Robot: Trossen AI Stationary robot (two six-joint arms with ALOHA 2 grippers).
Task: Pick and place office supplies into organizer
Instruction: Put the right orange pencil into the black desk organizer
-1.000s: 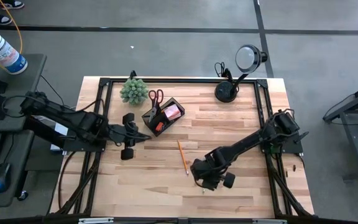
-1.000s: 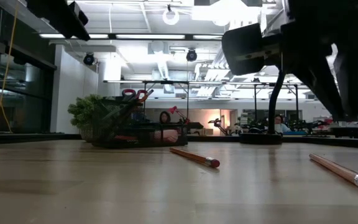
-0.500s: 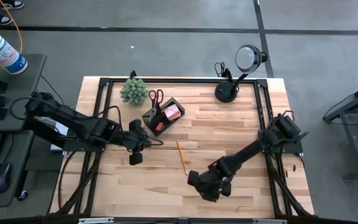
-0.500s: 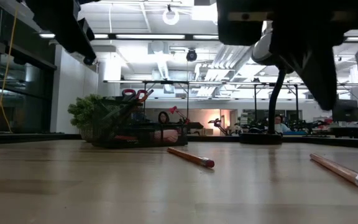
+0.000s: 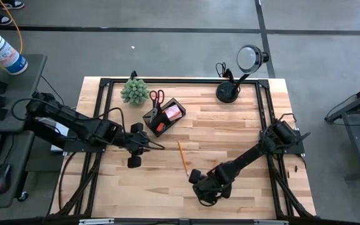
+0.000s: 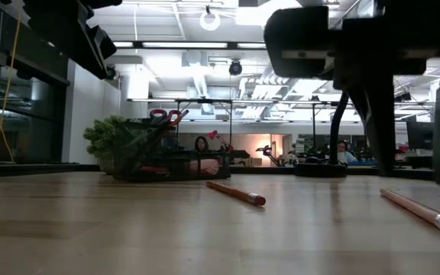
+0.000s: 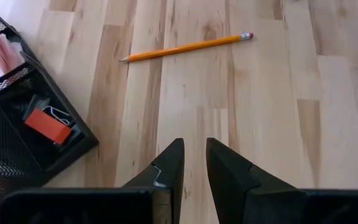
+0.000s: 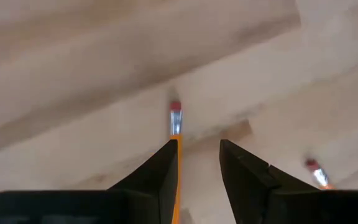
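Note:
The black mesh organizer point(image 5: 163, 116) stands on the table's far-left part and holds red-handled scissors point(image 5: 157, 97), a pink pad point(image 5: 175, 112) and a red block point(image 7: 47, 126). One orange pencil point(image 5: 184, 157) lies flat mid-table. A second pencil point(image 6: 422, 210) lies under my right gripper point(image 5: 199, 185), which hangs open over it, fingers pointing down. In the right wrist view this pencil's eraser end point(image 8: 175, 115) shows beside one finger's inner edge. My left gripper point(image 5: 150, 145), narrowly open, hovers near the organizer's near corner point(image 7: 86, 140), pointing toward the first pencil point(image 7: 185, 46).
A green spiky plant point(image 5: 134, 91) stands beside the organizer, and a black lamp point(image 5: 229, 92) is at the far edge. The first pencil's eraser point(image 8: 316, 171) lies close to my right gripper. Bare wood point(image 5: 242, 131) spreads over the table's right half.
My left gripper has come down a little, still near the organizer's near corner. My right gripper has shifted toward the near-left and turned, and its fingers now stand upright over the second pencil. Both pencils have stayed put.

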